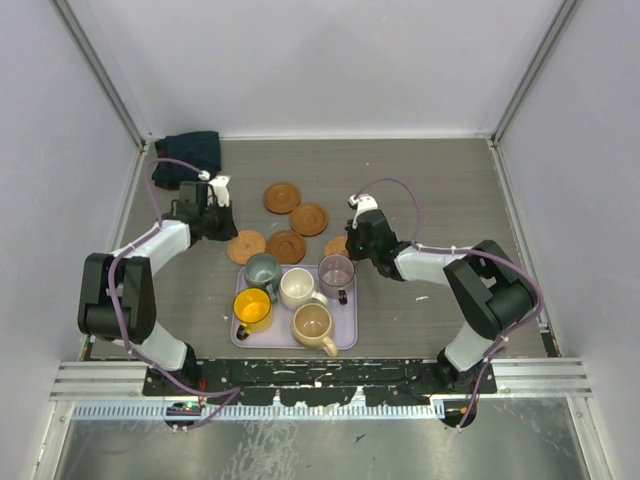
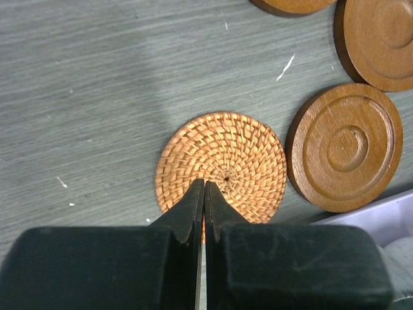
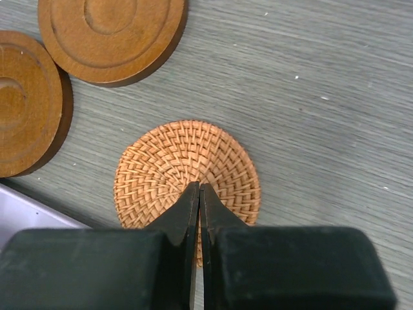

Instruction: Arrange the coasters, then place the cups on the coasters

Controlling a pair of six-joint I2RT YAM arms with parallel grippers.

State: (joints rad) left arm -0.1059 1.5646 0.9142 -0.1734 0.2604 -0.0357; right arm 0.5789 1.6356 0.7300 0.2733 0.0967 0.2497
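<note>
Left gripper (image 2: 204, 185): my jaws are shut and empty just above the near rim of a round woven orange rattan coaster (image 2: 226, 155). Right gripper (image 3: 199, 187): likewise, above a second woven rattan coaster (image 3: 187, 161). Beyond both, three brown wooden disc coasters (image 1: 283, 197) lie clustered, not yet arranged. Between my arms, the lavender rectangular tray (image 1: 346, 338) holds all five mugs (image 1: 297, 288); none placed.

From the left wrist, the closed left claw (image 2: 204, 184) hides the near rim of the left woven coaster (image 2: 222, 161), and a wooden coaster (image 2: 377, 39) runs off the top and right edges. The right claw (image 3: 199, 187) likewise covers the near rim of the right woven coaster (image 3: 187, 168). Neither rim is pinched.
</note>
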